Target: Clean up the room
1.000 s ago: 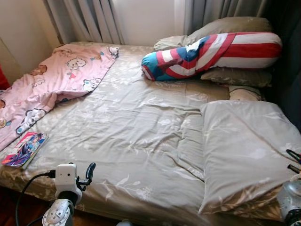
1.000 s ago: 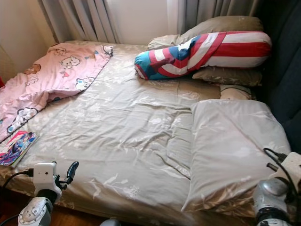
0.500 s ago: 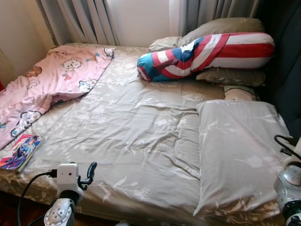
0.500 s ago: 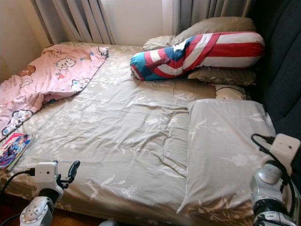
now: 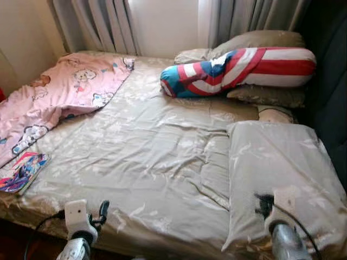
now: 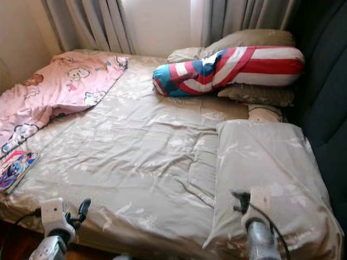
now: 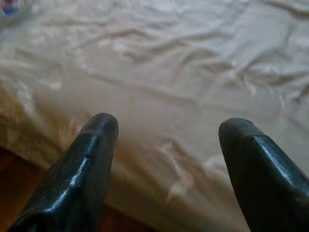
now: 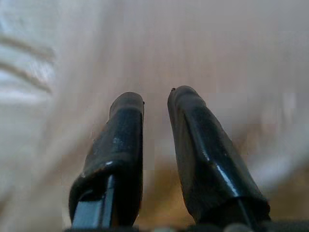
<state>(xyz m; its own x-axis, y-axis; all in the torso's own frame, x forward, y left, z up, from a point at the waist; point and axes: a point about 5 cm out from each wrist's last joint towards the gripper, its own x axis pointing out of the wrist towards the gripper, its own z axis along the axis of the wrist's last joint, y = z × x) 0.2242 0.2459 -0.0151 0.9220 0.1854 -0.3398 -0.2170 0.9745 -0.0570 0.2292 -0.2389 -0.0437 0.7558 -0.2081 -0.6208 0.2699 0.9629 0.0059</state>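
Observation:
A bed with a beige floral sheet [image 5: 152, 151] spreads before me. A rumpled pink cartoon blanket [image 5: 59, 95] lies at its far left and a colourful book [image 5: 21, 172] near the left front edge. A red, white and blue bolster [image 5: 244, 67] rests on beige pillows at the head. A large grey pillow [image 5: 282, 157] lies along the right side. My right gripper [image 5: 262, 205] hovers over that pillow's near end, its fingers [image 8: 128, 111] almost together and holding nothing. My left gripper [image 5: 100, 212] is open, low at the bed's front edge.
Grey curtains [image 5: 103, 24] hang behind the bed and a dark upholstered panel [image 5: 331, 97] runs along its right side. A small cream cushion [image 5: 275, 114] sits between the grey pillow and the head pillows. Dark wooden floor [image 5: 21, 246] shows below the front left corner.
My right arm has swung in from the right edge to over the near end of the grey pillow. The left arm sits lower in view. The camera shifted slightly.

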